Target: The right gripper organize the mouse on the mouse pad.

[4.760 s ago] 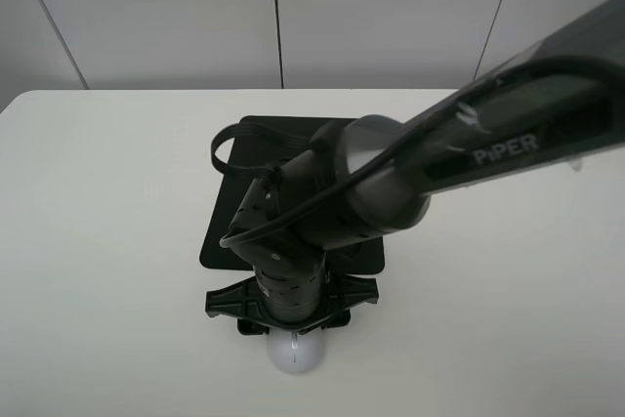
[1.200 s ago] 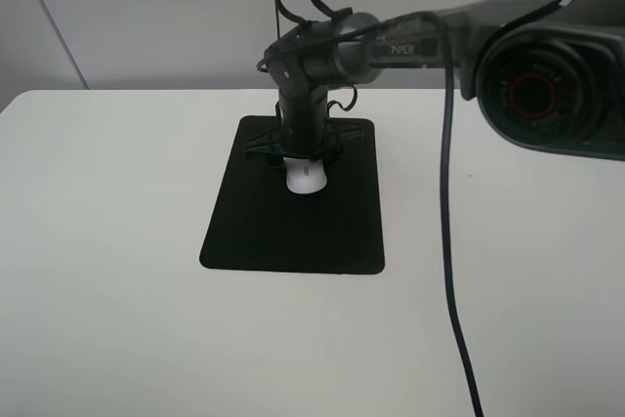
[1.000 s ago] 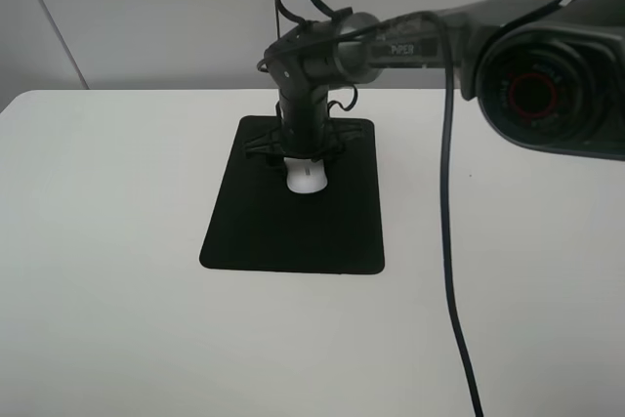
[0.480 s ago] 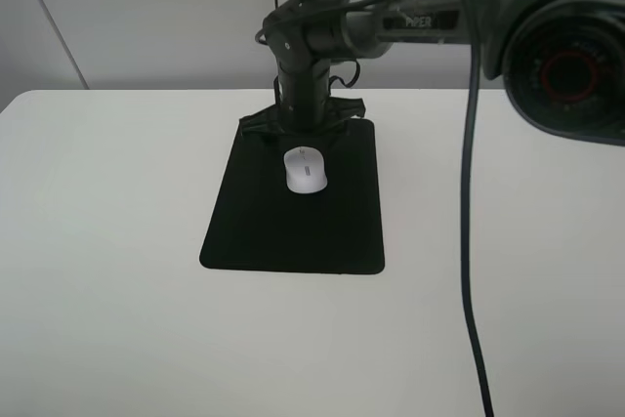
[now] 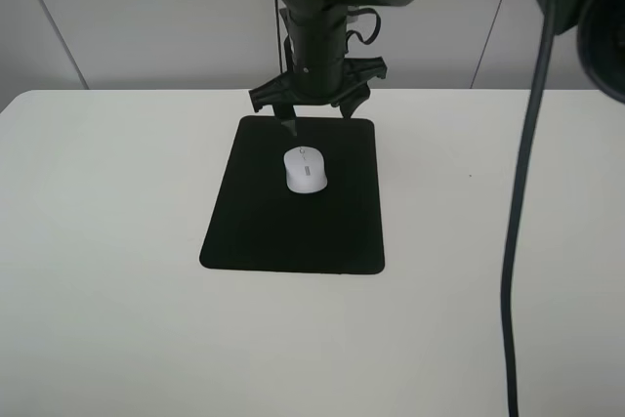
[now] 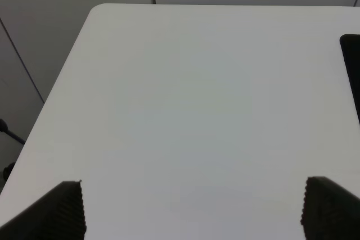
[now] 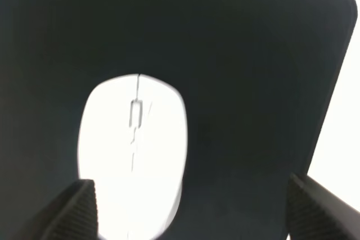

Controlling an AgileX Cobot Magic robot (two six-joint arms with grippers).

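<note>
The white mouse (image 5: pixel 306 169) lies flat on the far half of the black mouse pad (image 5: pixel 293 236), with nothing touching it. My right gripper (image 5: pixel 317 116) hangs open and empty above the pad's far edge, just behind the mouse and clear of it. In the right wrist view the mouse (image 7: pixel 132 150) lies on the pad (image 7: pixel 242 82) below and between the spread fingers (image 7: pixel 79 206). My left gripper (image 6: pixel 197 217) is open and empty over bare table. A sliver of the pad (image 6: pixel 353 66) shows at that view's edge.
The white table (image 5: pixel 117 241) surrounds the pad on all sides. A black cable (image 5: pixel 518 241) hangs down on the right from the right arm. Grey wall panels stand behind the table's far edge.
The right gripper carried the mouse from the table's front onto the pad, let go of it, then rose and drew back. The mouse stays where it was set.
</note>
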